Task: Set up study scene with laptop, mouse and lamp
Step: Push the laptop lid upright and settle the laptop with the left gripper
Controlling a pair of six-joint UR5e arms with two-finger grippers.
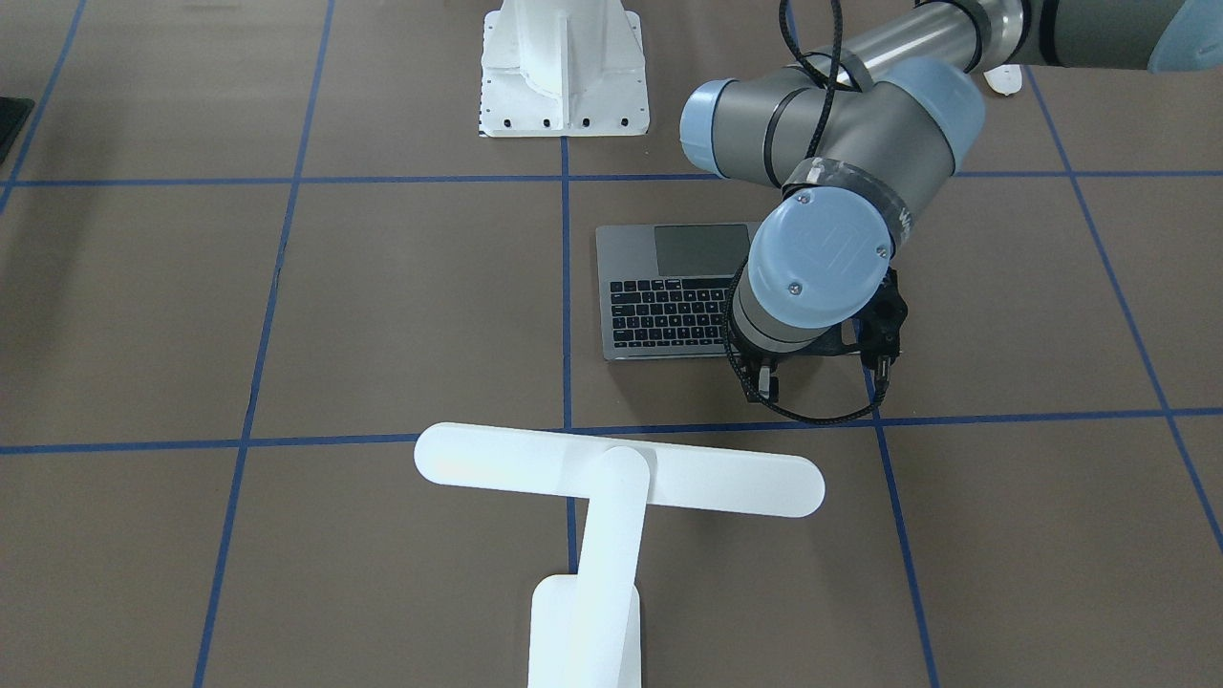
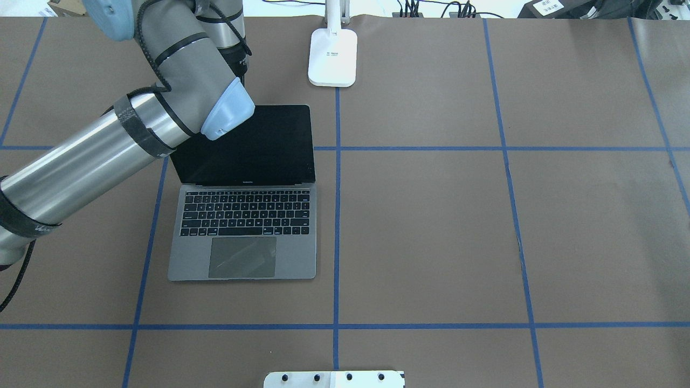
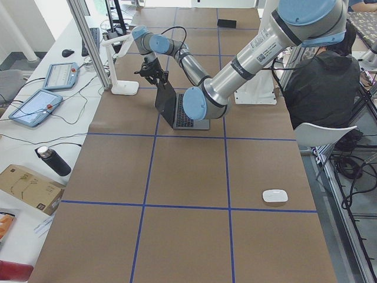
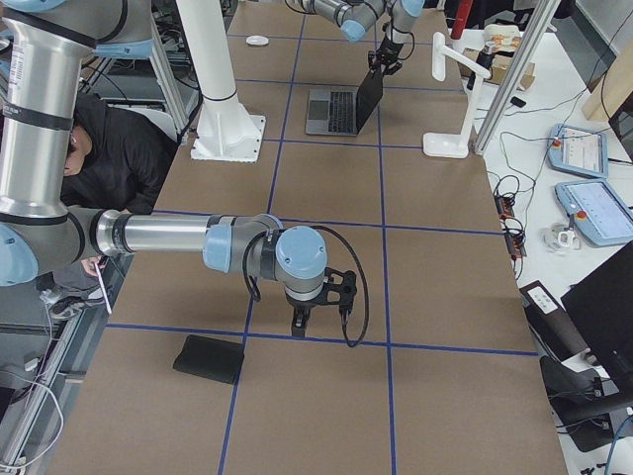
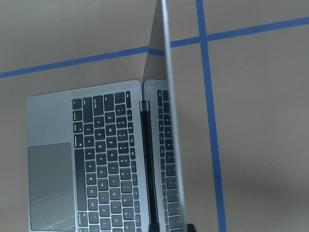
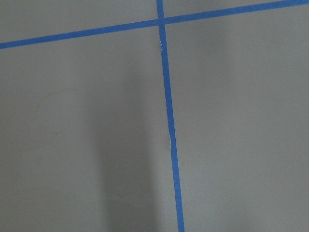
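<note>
Swing the laptop (image 2: pixel 188 261) lid (image 2: pixel 259 145) back gently along its hinge arc, base flat; your left gripper (image 3: pixel 155 78) has the lid's edge between its fingers

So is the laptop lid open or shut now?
Open. The space-grey metal laptop has its lid raised; black keys and grey trackpad lie uncovered in the overhead view.

A flat black pad (image 4: pixel 209 358) lay on the brown table (image 4: pixel 445 297) near the right fingers (image 4: pixel 299 321), and blue tape (image 6: pixel 166 96) ran below them. Well apart from them stood a white bolted pedestal (image 4: pixel 223 129), with a seated person (image 4: pixel 114 158) beside it. A dark bottle (image 3: pixel 54 160) and a cardboard box (image 3: pixel 26 187) sat far from the left fingers (image 3: pixel 154 73).
</note>
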